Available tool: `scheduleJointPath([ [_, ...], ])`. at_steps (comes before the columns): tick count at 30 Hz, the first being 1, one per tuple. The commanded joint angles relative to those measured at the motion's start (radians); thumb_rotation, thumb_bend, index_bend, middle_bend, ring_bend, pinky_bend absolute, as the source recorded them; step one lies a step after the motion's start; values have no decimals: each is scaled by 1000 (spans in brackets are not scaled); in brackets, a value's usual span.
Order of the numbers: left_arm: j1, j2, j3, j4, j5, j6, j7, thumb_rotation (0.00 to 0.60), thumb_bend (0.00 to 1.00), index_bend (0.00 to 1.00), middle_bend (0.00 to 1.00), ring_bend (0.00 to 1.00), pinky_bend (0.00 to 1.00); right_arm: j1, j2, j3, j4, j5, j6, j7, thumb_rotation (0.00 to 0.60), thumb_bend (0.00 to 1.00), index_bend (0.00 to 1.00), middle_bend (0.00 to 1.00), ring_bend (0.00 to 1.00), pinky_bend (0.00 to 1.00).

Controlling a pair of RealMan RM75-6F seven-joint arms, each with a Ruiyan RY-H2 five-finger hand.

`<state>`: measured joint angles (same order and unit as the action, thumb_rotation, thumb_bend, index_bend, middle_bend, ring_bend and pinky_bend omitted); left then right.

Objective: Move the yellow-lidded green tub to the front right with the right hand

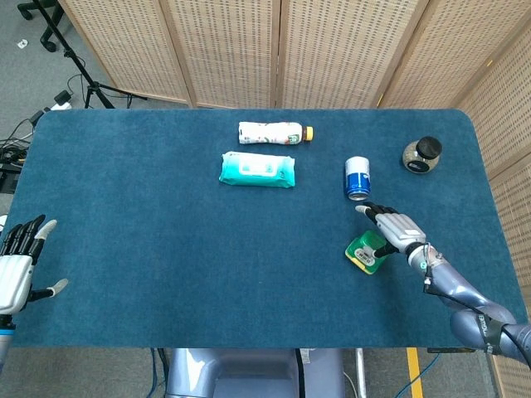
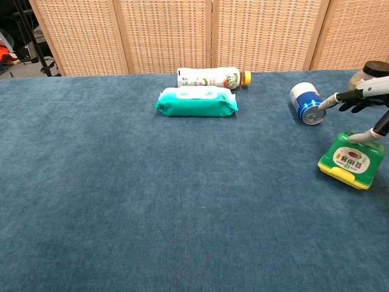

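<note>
From the head view, the right hand (image 1: 397,229) is spread open and grips nothing; the green tub (image 1: 365,252) lies just beside its fingers, lid end toward the robot. The blue can (image 1: 358,177) lies just beyond the fingertips, so a careless sweep could roll it.

From the chest view, the frame edge crops the right hand (image 2: 364,103), and thumb contact with the tub (image 2: 352,160) is unclear.

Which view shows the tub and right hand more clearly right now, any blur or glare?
Head view: even light, no glare, green tub and right hand whole but small. Chest view: tub larger and sharp, soft shadow beneath, but the hand is cut by the frame edge.
</note>
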<state>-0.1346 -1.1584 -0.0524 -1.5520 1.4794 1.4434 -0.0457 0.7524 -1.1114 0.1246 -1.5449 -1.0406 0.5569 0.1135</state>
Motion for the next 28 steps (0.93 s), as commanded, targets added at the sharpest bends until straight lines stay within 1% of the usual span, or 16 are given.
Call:
scheduleJointPath([
  [1,-1,0,0,0,0,-2,0,600,66,0,0,0,0,-29,49,14,-78,-39,60,13,600,401,54,0,0,42],
  [6,0,2,1,-2,4,1,-3,600,66,0,0,0,0,-84,119,20,-178,-127,160,28,600,352,51,0,0,42],
  [8,2,4,2,-3,7,5,-7,600,66,0,0,0,0,-111,143,16,-210,-161,197,44,600,303,49,0,0,42],
  [10,3,6,3,-5,12,10,-10,600,66,0,0,0,0,-135,166,10,-231,-198,223,68,600,209,49,0,0,40],
  [11,4,7,4,-6,14,13,-11,600,66,0,0,0,0,-146,175,6,-235,-218,237,81,600,129,49,0,0,37],
  [13,6,8,5,-6,19,16,-13,600,66,0,0,0,0,-169,180,0,-229,-254,276,94,600,9,48,0,0,28],
  [14,6,8,6,-7,21,19,-12,600,66,0,0,0,0,-182,178,-5,-220,-273,302,90,600,0,46,0,0,26],
  [16,9,6,5,-5,24,28,-7,600,66,0,0,0,0,-228,151,-23,-179,-350,412,51,600,0,33,0,0,24],
  [17,10,5,4,-4,25,31,-3,600,66,0,0,0,0,-241,139,-27,-163,-372,446,36,600,0,28,0,0,24],
  [19,12,0,1,-1,24,39,11,600,66,0,0,0,0,-279,97,-35,-108,-439,559,-18,600,0,22,0,0,24],
  [22,16,-6,-1,-2,22,49,19,600,66,0,0,0,0,-349,2,-43,0,-533,759,-99,600,0,5,0,0,24],
  [26,22,-4,-3,-7,24,63,14,600,66,0,0,0,0,-423,-95,-60,101,-590,923,-171,600,0,5,0,0,20],
  [28,24,-1,-4,-9,25,67,8,600,66,0,0,0,0,-449,-130,-66,134,-601,972,-175,600,0,4,0,0,17],
])
